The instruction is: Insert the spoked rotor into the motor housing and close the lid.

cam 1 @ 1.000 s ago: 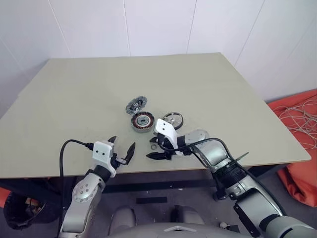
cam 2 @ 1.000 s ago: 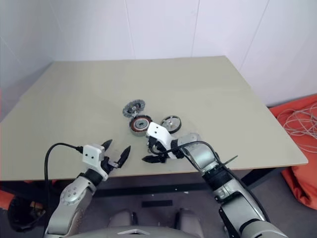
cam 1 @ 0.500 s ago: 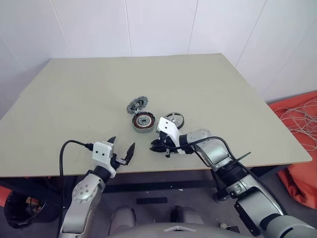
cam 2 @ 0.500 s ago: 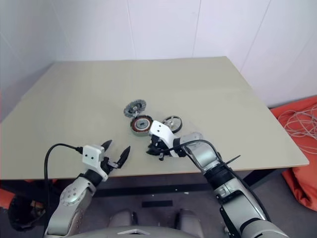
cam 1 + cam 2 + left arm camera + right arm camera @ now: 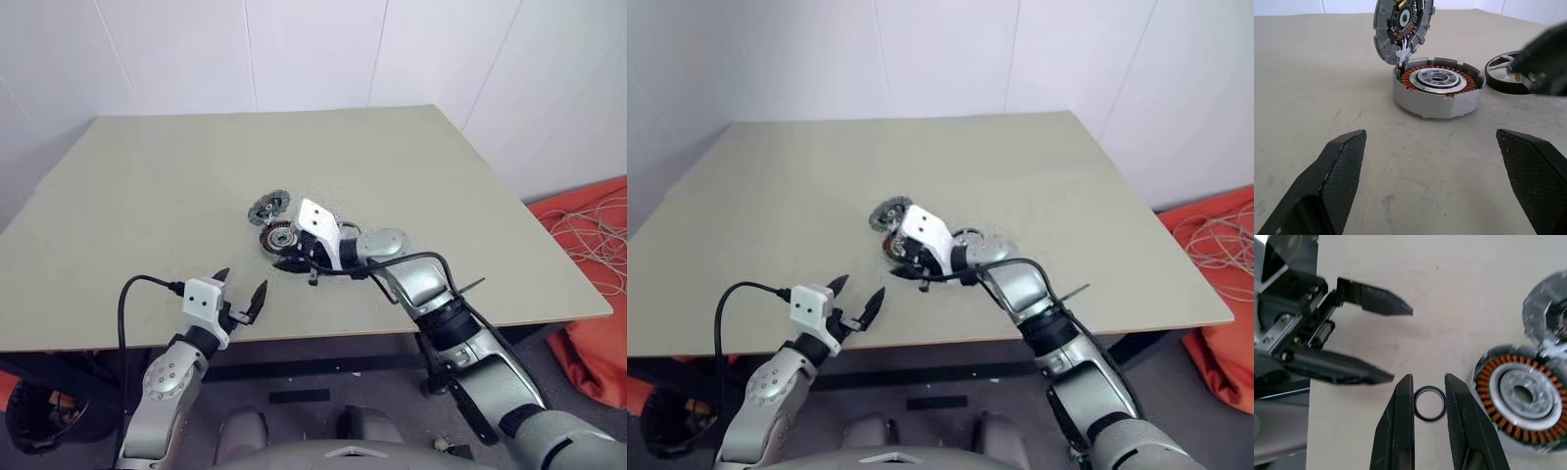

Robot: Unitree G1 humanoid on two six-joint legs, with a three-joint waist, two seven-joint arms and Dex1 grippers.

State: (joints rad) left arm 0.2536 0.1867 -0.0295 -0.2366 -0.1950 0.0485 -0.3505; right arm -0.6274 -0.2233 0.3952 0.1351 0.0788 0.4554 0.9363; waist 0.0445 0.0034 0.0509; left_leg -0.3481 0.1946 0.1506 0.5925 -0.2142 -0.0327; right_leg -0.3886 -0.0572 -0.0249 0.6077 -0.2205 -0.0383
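From the head, my left claw (image 5: 243,283) hangs just inside the near edge of the table (image 5: 196,166), left of centre, its two black fingers spread wide with nothing between them. My right claw (image 5: 292,264) reaches across toward the left, above the middle of the table. It sits over the near right side of the motor housing (image 5: 278,238) and covers part of it. The lid (image 5: 267,208) stands just beyond the housing, to its far left, touching it.

Looking along my left claw, both fingers (image 5: 1337,181) are well apart and empty. Ahead of them the motor housing lies flat on the table, its copper windings and silver hub open to view. The lid stands nearly upright on the housing's far edge, its toothed rim up and its inner face turned toward me. The spoked rotor (image 5: 1500,68) lies flat on the table just right of the housing, close to it but not touching. My own dark, blurred right claw partly hides it.

Looking along my right claw, the fingers (image 5: 1400,431) are drawn close and clamped on a small black ring (image 5: 1429,404), which sits between their tips and touches both. The housing lies below and to one side of them, with the lid's grey edge beyond it. My left claw shows here too, lower down, fingers parted.
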